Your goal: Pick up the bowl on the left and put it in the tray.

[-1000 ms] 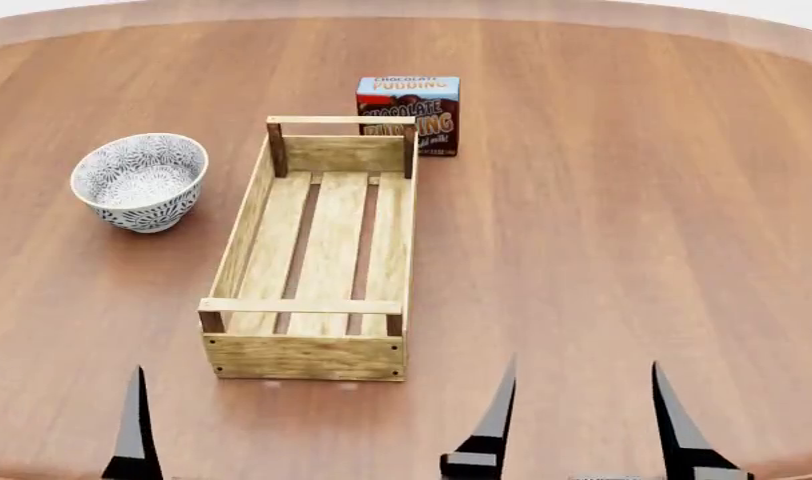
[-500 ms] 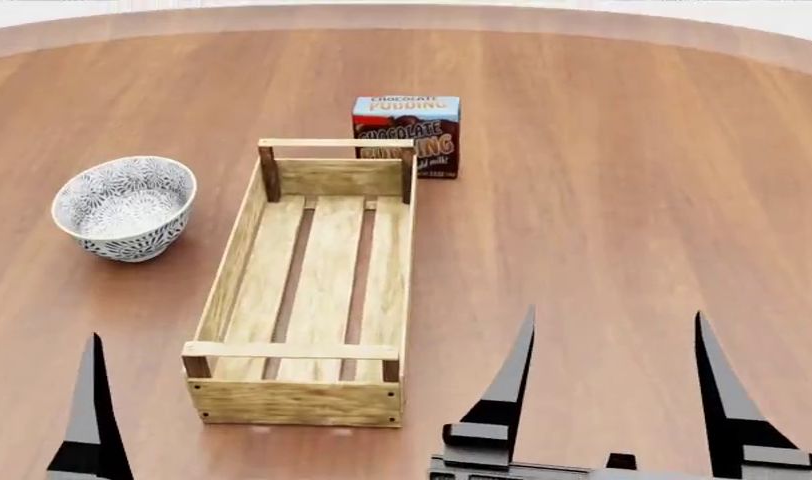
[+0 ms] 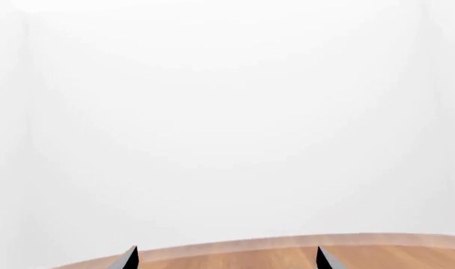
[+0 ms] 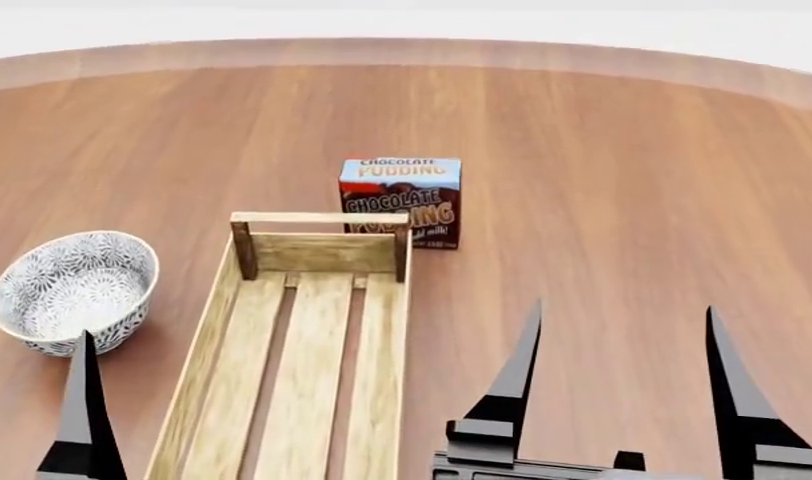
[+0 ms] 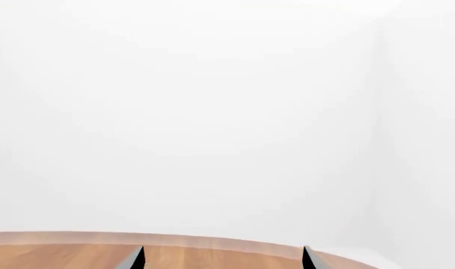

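The bowl [image 4: 73,290], white with a dense grey-blue floral pattern, stands upright on the table at the left of the head view. Just to its right lies the tray [image 4: 206,340], a long light-wood crate with a slatted bottom, cut off by the view's lower edge. One finger [image 4: 82,420] of my left gripper [image 3: 227,249] shows in front of the bowl, near its close side. My right gripper [image 4: 624,320] hovers right of the tray. Both grippers are open with nothing between their fingers. Both wrist views show only the table's far rim and white background, the right gripper [image 5: 223,249] included.
A chocolate pudding box [image 4: 401,200] stands upright just behind the tray's far right corner. The round wooden table [image 4: 620,150] stretches away to its curved far edge [image 4: 406,50].
The head view has shifted: bowl, tray and box have slid down and left in the picture. Both grippers' fingers reach higher into the view than a second ago.
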